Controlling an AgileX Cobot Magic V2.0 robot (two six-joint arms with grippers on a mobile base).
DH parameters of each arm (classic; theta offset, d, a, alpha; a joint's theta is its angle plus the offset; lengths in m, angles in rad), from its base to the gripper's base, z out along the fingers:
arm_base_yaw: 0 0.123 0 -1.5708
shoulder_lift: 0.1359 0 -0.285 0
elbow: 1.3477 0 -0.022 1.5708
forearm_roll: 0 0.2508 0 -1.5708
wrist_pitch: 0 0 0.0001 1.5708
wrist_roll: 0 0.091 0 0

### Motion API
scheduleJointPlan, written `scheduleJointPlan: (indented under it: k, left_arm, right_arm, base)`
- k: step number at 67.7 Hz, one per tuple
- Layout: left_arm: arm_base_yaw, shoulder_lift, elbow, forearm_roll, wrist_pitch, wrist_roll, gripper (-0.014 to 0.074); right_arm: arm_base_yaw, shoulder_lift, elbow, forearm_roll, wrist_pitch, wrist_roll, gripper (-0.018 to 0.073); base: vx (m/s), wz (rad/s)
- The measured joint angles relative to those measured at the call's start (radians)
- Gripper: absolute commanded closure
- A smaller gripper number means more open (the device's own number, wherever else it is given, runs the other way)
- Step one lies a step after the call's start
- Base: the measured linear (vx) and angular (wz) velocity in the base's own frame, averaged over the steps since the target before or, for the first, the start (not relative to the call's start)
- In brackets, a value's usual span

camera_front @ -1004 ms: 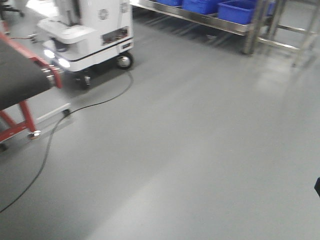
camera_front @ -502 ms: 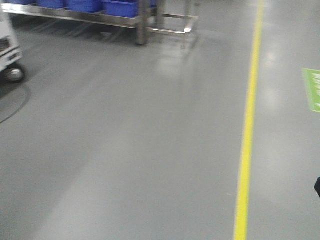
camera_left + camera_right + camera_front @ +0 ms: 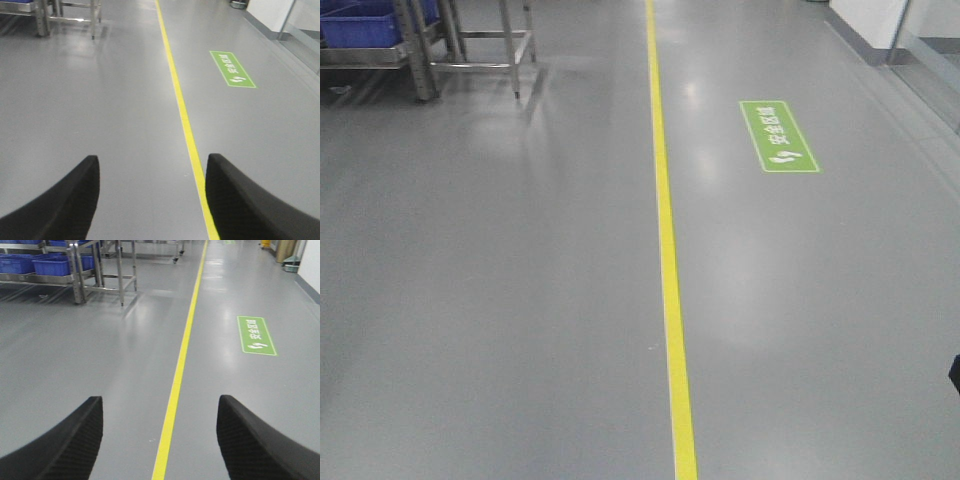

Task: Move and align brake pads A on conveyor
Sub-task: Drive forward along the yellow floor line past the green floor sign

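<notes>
Grey floor (image 3: pixel 500 300) with a yellow line (image 3: pixel 665 250) lies beneath the left hand (image 3: pixel 152 167) and right hand (image 3: pixel 160 405), both wide and empty.

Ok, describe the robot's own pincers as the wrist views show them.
Both the left pincer and right pincer have two matte black fingers with broad, rounded tips. The right one's fingers show a fine cross-hatched texture. No cables or markings show.

Left hand (image 3: pixel 151 167) and right hand (image 3: pixel 160 405) both spread wide (dark fingers well apart), pointing forward.
</notes>
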Motion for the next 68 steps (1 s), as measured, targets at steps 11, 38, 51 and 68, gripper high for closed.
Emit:
scheduleJointPlan:
  k: [11, 38, 51, 68]
  left_arm:
    - [0.000, 0.000, 0.000, 0.000, 0.000, 0.000, 0.0146]
    - [0.000, 0.000, 0.000, 0.000, 0.000, 0.000, 0.0146]
    - [0.000, 0.000, 0.000, 0.000, 0.000, 0.000, 0.0146]
    - [0.000, 0.000, 0.000, 0.000, 0.000, 0.000, 0.0146]
  right_arm:
    - [0.000, 0.000, 0.000, 0.000, 0.000, 0.000, 0.0092]
    - [0.000, 0.000, 0.000, 0.000, 0.000, 0.000, 0.0092]
    - [0.000, 0.000, 0.000, 0.000, 0.000, 0.000, 0.0092]
    - [0.000, 0.000, 0.000, 0.000, 0.000, 0.000, 0.0092]
  base:
    - [-0.06, -0.23]
    - [0.02, -0.01]
    - [0.10, -0.05]
    - [0.18, -0.19]
